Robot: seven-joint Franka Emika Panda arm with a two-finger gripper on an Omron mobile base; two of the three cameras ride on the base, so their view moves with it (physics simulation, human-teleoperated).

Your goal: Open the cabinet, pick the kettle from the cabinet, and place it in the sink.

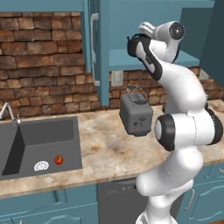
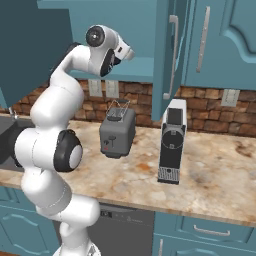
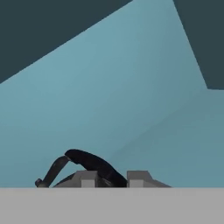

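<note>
Kettle (image 3: 87, 168) is sitting inside the open cabinet (image 1: 131, 59), at six o'clock in my hand view; I'm clamping the gripper (image 3: 113, 179) on its arched handle. Carrying it to the sink (image 1: 41, 144) remains.

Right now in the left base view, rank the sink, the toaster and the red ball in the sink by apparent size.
1. Sink, largest.
2. Toaster, clearly smaller, though it stands farther back on the counter.
3. Red ball, smallest by far.
</note>
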